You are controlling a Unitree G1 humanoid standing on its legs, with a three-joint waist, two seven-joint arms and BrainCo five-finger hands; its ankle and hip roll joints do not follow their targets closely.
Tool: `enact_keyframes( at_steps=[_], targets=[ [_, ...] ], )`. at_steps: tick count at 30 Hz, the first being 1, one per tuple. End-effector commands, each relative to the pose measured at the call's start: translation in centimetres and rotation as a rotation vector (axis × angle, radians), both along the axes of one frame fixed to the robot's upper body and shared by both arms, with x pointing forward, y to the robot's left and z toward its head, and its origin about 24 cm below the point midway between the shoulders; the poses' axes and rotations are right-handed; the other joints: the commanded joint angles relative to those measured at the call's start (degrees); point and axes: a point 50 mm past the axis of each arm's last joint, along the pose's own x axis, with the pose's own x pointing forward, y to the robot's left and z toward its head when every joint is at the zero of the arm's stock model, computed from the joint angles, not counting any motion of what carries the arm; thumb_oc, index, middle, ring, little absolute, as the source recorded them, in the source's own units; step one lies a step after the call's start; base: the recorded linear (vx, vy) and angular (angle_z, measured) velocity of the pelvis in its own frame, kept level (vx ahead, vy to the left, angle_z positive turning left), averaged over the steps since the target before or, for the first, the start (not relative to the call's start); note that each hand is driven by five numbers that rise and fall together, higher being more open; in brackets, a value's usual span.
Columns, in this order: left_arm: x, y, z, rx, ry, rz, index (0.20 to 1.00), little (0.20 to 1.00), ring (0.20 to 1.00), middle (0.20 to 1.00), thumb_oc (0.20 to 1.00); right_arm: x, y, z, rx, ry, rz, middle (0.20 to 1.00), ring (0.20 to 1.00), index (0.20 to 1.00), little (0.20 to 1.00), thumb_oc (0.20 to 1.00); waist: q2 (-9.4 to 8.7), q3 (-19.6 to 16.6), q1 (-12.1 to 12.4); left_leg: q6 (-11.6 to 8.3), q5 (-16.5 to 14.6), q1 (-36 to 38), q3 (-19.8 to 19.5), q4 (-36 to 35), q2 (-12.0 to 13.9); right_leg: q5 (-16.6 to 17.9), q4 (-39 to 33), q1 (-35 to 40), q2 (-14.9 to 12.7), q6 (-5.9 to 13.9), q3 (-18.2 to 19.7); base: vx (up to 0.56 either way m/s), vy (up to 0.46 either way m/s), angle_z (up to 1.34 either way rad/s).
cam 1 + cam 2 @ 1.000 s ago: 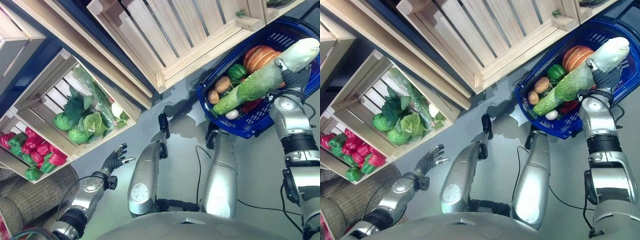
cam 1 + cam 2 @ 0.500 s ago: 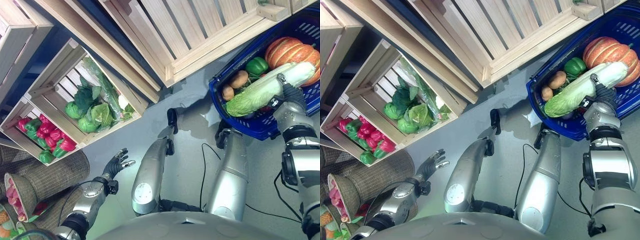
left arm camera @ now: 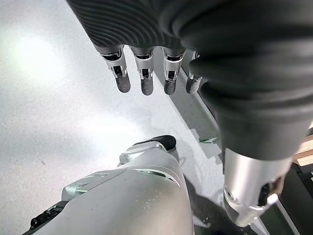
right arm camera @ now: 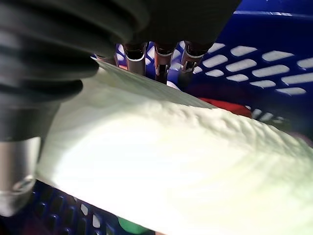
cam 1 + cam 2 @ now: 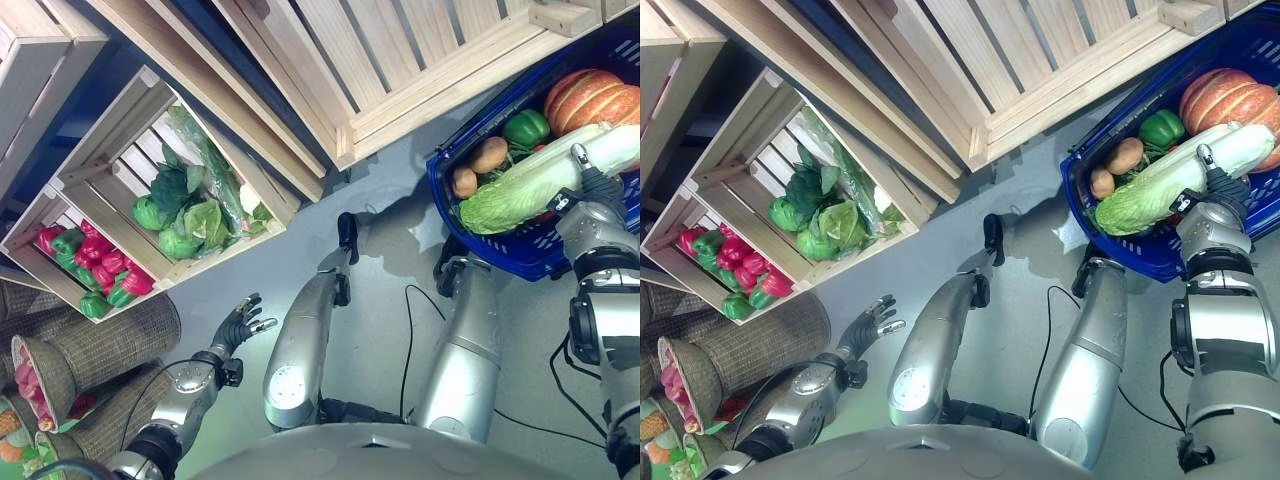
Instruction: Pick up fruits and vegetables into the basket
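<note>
My right hand (image 5: 596,188) is opening on the white stem end of a long napa cabbage (image 5: 530,185). The cabbage lies slanted across the produce in the blue basket (image 5: 515,258) at the right. The right wrist view has the pale cabbage (image 4: 171,161) across the palm, with my fingers (image 4: 161,58) behind it and the basket's blue wall (image 4: 264,54) beyond. Under the cabbage sit an orange pumpkin (image 5: 595,100), a green pepper (image 5: 527,127) and two potatoes (image 5: 489,155). My left hand (image 5: 238,322) hangs open over the grey floor at lower left, with straight fingers (image 3: 142,81).
A tilted wooden crate holds leafy greens (image 5: 190,205), and the one beside it red and green peppers (image 5: 90,275). A bare slatted crate (image 5: 420,60) sits along the top. Wicker baskets (image 5: 100,345) stand at lower left. Grey floor lies between the crates and the basket.
The camera has shifted. My right hand has brought the cabbage down from a steep tilt above the basket to lie flatter on the produce. The left hand is as before.
</note>
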Motion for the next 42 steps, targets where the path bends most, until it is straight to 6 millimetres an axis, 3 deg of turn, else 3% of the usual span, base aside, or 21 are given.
enact_keyframes(
  at_steps=[1, 4, 8, 12, 13, 20, 27, 30, 35, 42],
  targets=[
    [-0.7, -1.1, -0.7, -0.055, 0.014, 0.037, 1.000, 1.000, 1.000, 1.000, 1.000, -2.0, -2.6, 1.8, -0.194, -0.039, -0.128, 1.000, 1.000, 1.000, 1.000, 1.000, 7.24, 1.85, -2.41, 2.61, -10.17, -0.49, -0.59, 8.71, -0.86, -1.26, -3.52, 5.84, 2.52, 3.19, -1.13, 0.00, 0.106, 0.07],
    [-0.9, -0.9, -1.0, -0.060, 0.033, 0.065, 1.000, 1.000, 1.000, 1.000, 1.000, -2.0, -1.7, 1.1, -0.229, -0.068, -0.112, 1.000, 1.000, 1.000, 1.000, 1.000, 6.37, 1.85, -3.10, 2.53, -10.08, 1.14, -0.67, 7.95, -0.77, -0.77, -4.80, 7.55, 2.86, 3.43, -1.18, 0.01, 0.083, 0.01],
    [-1.0, -0.5, -1.4, -0.050, 0.054, 0.097, 1.000, 1.000, 1.000, 1.000, 1.000, -2.0, 1.1, -1.4, -0.251, -0.100, -0.022, 1.000, 1.000, 1.000, 1.000, 1.000, 4.07, 1.85, -4.94, 2.38, -10.01, 4.84, -0.40, 6.53, -0.27, 0.65, -8.19, 11.52, 3.34, 3.92, -1.10, 0.01, 0.106, -0.04],
    [-0.8, 0.3, -1.8, -0.033, 0.068, 0.171, 1.000, 1.000, 1.000, 1.000, 1.000, -3.3, 4.4, -5.2, -0.274, -0.089, 0.032, 1.000, 1.000, 1.000, 1.000, 1.000, 0.63, 1.85, -6.93, 2.49, -10.56, 9.30, 0.30, 5.60, 0.96, 2.58, -12.46, 17.27, 4.00, 4.78, -1.28, -0.02, 0.056, -0.11],
    [-0.4, 0.6, -1.8, -0.023, 0.064, 0.188, 1.000, 1.000, 1.000, 1.000, 1.000, -3.6, 5.1, -5.8, -0.287, -0.081, 0.044, 1.000, 1.000, 1.000, 1.000, 1.000, -0.13, 1.85, -7.26, 2.96, -9.07, 9.67, 0.84, 4.73, 1.46, 4.84, -14.52, 18.27, 4.27, 4.43, -1.99, -0.07, 0.031, -0.08],
    [-1.0, 2.6, -2.4, 0.045, 0.109, 0.276, 1.000, 1.000, 1.000, 1.000, 1.000, -6.7, 7.3, -10.5, -0.281, 0.002, 0.118, 1.000, 1.000, 1.000, 1.000, 1.000, -5.81, 1.85, -8.52, 2.78, -9.06, 19.97, 0.51, 0.90, 2.75, 8.11, -23.36, 31.63, 5.02, 6.47, -2.90, 0.02, 0.005, -0.09],
    [-3.2, 3.7, -3.6, 0.089, 0.178, 0.310, 1.000, 1.000, 1.000, 1.000, 1.000, -9.4, 9.8, -14.6, -0.267, 0.171, 0.326, 1.000, 1.000, 1.000, 1.000, 1.000, -10.41, -5.01, -8.62, 2.80, -9.59, 27.88, 0.35, -4.05, 2.97, 9.77, -31.86, 42.34, 6.17, 8.21, -3.45, 0.11, 0.006, -0.05],
    [-4.1, 3.6, -4.3, 0.107, 0.216, 0.299, 1.000, 1.000, 1.000, 1.000, 1.000, -11.5, 11.8, -17.8, -0.214, 0.322, 0.508, 1.000, 1.000, 1.000, 1.000, 1.000, -11.98, -9.56, -8.36, 3.16, -10.22, 31.78, 0.81, -6.19, 2.96, 10.64, -35.11, 46.65, 6.44, 9.34, -3.60, 0.15, 0.056, -0.09],
    [-4.4, 3.2, -4.8, 0.115, 0.259, 0.266, 1.000, 1.000, 1.000, 1.000, 1.000, -14.1, 14.8, -21.4, -0.130, 0.511, 0.757, 1.000, 1.000, 1.000, 1.000, 1.000, -13.89, -14.37, -7.73, 3.37, -10.65, 35.35, 1.21, -8.66, 2.97, 12.13, -38.40, 49.98, 6.36, 10.53, -3.98, 0.06, 0.043, -0.02],
    [-3.5, 2.4, -4.9, 0.104, 0.262, 0.190, 1.000, 1.000, 1.000, 1.000, 1.000, -17.6, 17.1, -25.0, 0.086, 0.744, 0.952, 1.000, 1.000, 1.000, 1.000, 1.000, -14.95, -16.96, -7.10, 3.40, -10.57, 38.67, 2.20, -12.21, 2.69, 13.49, -41.67, 52.65, 6.41, 11.34, -5.28, -0.03, 0.039, -0.02]
  ],
)
